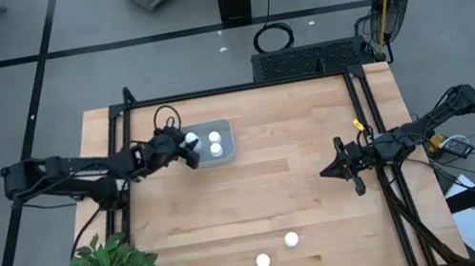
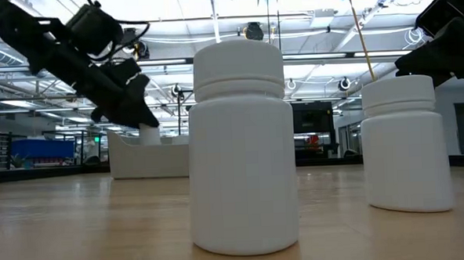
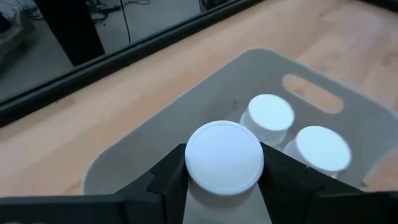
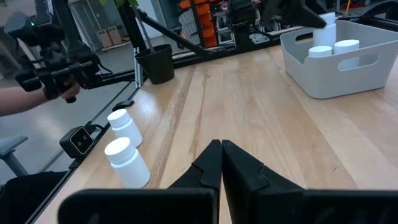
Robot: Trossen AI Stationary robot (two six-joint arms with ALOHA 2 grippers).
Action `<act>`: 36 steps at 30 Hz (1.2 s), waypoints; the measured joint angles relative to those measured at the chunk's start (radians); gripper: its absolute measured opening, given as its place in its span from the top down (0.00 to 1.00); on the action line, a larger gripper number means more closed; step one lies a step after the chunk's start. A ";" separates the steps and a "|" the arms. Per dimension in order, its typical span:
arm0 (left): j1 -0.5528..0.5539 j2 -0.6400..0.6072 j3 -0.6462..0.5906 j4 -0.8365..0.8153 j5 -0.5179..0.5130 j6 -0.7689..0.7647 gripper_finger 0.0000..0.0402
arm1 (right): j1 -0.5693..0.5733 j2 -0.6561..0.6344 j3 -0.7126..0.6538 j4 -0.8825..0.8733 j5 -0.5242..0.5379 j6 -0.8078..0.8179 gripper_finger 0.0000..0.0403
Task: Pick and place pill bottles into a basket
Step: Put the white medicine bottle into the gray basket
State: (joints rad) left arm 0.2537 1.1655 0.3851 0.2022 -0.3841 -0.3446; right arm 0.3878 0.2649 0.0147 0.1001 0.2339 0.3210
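Your left gripper [image 1: 190,149] holds a pill bottle [image 3: 224,155] upright over the basket [image 1: 226,154].

That bottle is small, white and round with a flat cap, its long axis vertical, the fingers [image 3: 168,180] clamped on its sides above the basket's near end. Two more bottles [image 1: 215,142] stand upright inside the basket. Well away from the basket, two bottles [image 1: 277,250] stand on the counter [image 1: 285,183] near its front edge. Your right gripper [image 1: 339,170] waits far across the counter from the basket, its fingers pressed together on nothing.
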 joint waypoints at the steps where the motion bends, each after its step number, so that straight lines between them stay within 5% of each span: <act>1: 0.006 0.018 0.000 0.012 0.001 0.000 0.57 | 0.000 0.000 0.000 0.000 0.000 0.000 0.99; 13: 0.062 0.176 0.004 0.117 0.012 0.010 0.55 | 0.000 0.000 0.000 0.000 0.000 0.000 0.99; 22: 0.066 0.183 0.007 0.178 0.052 0.001 0.59 | 0.000 0.000 0.000 0.000 0.000 0.000 0.99; 29: 0.052 0.183 0.018 0.179 0.080 -0.017 0.51 | 0.000 0.000 0.000 0.000 0.000 0.000 0.99; 36: 0.043 0.184 0.018 0.181 0.084 -0.031 0.61 | 0.000 0.000 0.000 0.000 0.000 0.000 0.99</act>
State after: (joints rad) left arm 0.2966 1.3491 0.4030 0.3828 -0.2996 -0.3756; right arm 0.3878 0.2649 0.0147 0.1001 0.2340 0.3214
